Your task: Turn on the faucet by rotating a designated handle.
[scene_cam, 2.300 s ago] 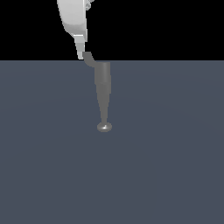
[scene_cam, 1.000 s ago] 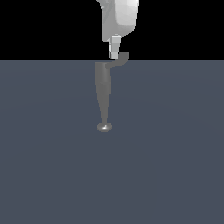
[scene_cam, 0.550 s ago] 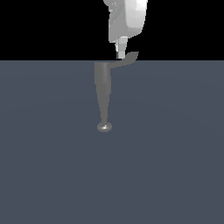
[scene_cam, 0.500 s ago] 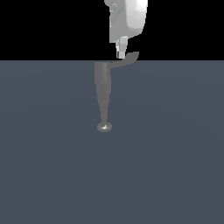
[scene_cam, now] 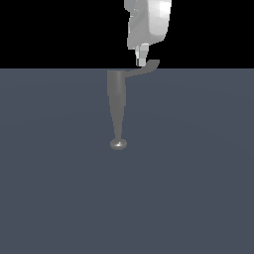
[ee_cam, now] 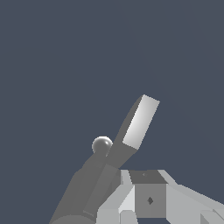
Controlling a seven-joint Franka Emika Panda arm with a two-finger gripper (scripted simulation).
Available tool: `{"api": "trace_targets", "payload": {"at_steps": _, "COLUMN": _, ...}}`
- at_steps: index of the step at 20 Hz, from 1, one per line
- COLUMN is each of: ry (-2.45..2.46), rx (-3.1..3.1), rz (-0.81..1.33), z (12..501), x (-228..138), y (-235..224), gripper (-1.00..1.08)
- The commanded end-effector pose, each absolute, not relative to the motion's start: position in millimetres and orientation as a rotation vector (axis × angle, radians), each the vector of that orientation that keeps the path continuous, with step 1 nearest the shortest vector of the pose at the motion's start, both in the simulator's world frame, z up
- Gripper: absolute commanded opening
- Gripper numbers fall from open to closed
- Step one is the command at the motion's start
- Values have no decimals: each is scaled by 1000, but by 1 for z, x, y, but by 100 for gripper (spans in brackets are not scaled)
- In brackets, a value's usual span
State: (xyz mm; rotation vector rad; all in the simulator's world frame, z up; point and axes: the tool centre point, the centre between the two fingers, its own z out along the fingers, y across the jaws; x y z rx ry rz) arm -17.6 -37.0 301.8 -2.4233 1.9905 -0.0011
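your white, blocky fingers (scene_cam: 142, 61) press against the flat, curved grey handle (scene_cam: 144, 70) near its flared tip; whether they're clenched, you cannot tell. the matte tapering faucet (scene_cam: 117, 106) narrows to a shiny round knob over the slate tabletop (scene_cam: 198, 173).

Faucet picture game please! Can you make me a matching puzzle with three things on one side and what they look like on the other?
Things:
1. gripper
2. handle
3. knob

Looks:
A. small, shiny and round, at the faucet's narrow end
B. white, coming down from the top of the exterior view
C. thin grey lever branching toward the exterior view's right

Pairs: 1-B, 2-C, 3-A
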Motion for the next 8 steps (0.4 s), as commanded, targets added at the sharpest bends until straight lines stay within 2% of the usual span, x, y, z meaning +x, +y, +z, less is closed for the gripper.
{"api": "trace_targets", "payload": {"at_steps": 1, "ry": 2033, "rx": -2394, "rz": -1, "z": 299, "x": -13, "y": -60, "gripper": -100}}
{"api": "trace_targets", "payload": {"at_steps": 8, "ry": 2041, "rx": -2388, "rz": 0, "z": 299, "x": 0, "y": -73, "gripper": -100}}
